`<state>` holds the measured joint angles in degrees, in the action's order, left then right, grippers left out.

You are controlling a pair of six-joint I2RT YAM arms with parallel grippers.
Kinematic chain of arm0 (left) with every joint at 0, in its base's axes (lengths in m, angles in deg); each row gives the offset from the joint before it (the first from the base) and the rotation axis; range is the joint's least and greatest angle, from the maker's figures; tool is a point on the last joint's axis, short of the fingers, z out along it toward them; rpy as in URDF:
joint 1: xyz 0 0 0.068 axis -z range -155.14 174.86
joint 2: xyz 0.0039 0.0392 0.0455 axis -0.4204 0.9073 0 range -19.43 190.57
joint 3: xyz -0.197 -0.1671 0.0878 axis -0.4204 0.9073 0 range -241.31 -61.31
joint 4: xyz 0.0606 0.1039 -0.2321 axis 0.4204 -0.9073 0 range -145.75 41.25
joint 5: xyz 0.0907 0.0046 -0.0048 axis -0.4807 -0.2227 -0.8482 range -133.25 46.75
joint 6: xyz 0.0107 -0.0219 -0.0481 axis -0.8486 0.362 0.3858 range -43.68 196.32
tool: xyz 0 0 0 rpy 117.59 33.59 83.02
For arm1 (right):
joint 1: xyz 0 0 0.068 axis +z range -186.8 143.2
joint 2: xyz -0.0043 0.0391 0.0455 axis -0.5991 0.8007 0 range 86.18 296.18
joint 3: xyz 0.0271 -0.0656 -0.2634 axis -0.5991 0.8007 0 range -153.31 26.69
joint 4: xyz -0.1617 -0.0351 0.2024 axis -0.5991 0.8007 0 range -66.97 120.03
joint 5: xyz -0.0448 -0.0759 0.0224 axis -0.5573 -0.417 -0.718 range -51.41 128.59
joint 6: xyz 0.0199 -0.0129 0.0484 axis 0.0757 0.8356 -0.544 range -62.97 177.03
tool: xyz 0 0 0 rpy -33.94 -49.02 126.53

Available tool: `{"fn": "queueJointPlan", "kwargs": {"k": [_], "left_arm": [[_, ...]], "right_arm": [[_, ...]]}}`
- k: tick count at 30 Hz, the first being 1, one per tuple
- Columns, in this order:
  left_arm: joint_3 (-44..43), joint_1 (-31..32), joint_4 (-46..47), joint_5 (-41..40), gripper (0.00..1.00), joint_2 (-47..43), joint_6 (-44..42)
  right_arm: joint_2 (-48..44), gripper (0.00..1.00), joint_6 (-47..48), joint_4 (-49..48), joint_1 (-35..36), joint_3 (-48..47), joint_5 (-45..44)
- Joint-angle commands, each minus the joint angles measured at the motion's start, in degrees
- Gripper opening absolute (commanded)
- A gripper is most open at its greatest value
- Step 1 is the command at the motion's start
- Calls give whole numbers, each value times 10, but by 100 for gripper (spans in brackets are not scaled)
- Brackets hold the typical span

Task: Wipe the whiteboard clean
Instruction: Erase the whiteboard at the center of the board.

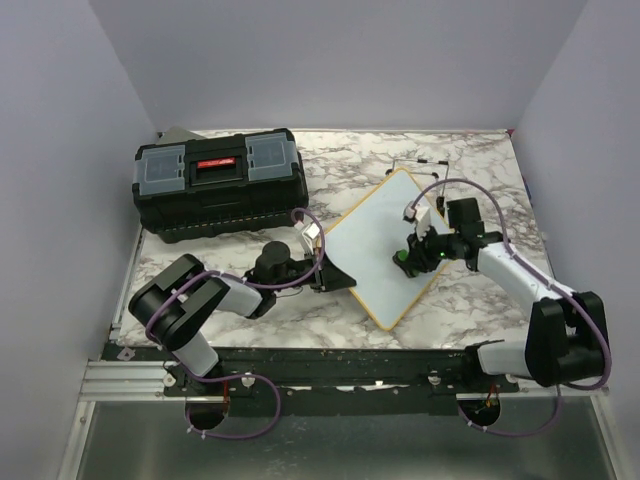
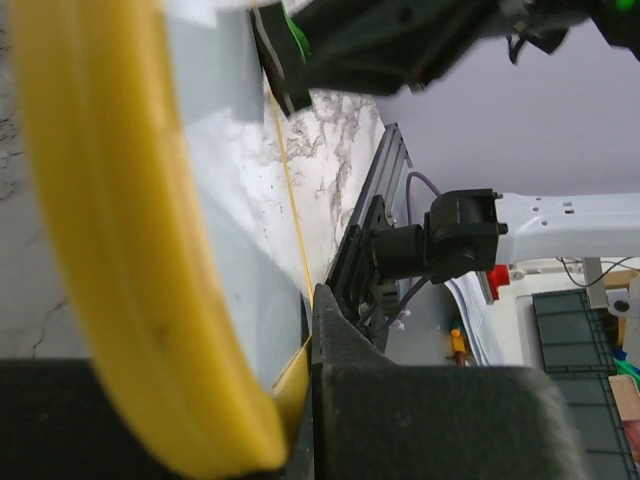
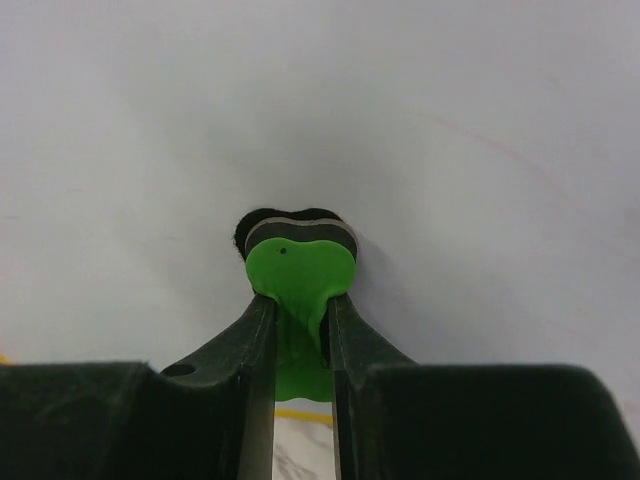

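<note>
Wiping flat across the whiteboard (image 1: 375, 250) with right gripper (image 3: 300, 305) pinching the green eraser (image 3: 300, 265), left gripper (image 1: 338, 278) clamping its frame (image 2: 120, 250).

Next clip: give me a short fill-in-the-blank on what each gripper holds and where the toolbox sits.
1. The right gripper is shut on a small ____ eraser set against the whiteboard.
2. The left gripper clamps the whiteboard by its ____ frame.
3. The black toolbox stands on the ____ arm's side.
Missing words: green; yellow; left.
</note>
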<state>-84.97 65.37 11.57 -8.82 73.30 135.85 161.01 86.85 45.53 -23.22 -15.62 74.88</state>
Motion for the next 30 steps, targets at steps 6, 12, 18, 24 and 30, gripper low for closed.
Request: {"fn": "queueJointPlan", "kwargs": {"k": [6, 12, 18, 24, 30], "left_arm": [[-27, 6, 58, 49, 0, -38, -38], [-35, 6, 17, 48, 0, -54, -66], [-68, 6, -49, 48, 0, -76, -105], [-117, 6, -222, 42, 0, -138, -239], [-194, 3, -377, 32, 0, -169, -393]], "right_arm": [[104, 1, -16, -101, -129, -53, -85], [142, 1, 3, -8, -84, -106, 34], [48, 1, 80, 102, 0, -67, 145], [-46, 1, -17, 123, -46, -170, 91], [-78, 1, -74, 124, -173, -228, 63]]}}
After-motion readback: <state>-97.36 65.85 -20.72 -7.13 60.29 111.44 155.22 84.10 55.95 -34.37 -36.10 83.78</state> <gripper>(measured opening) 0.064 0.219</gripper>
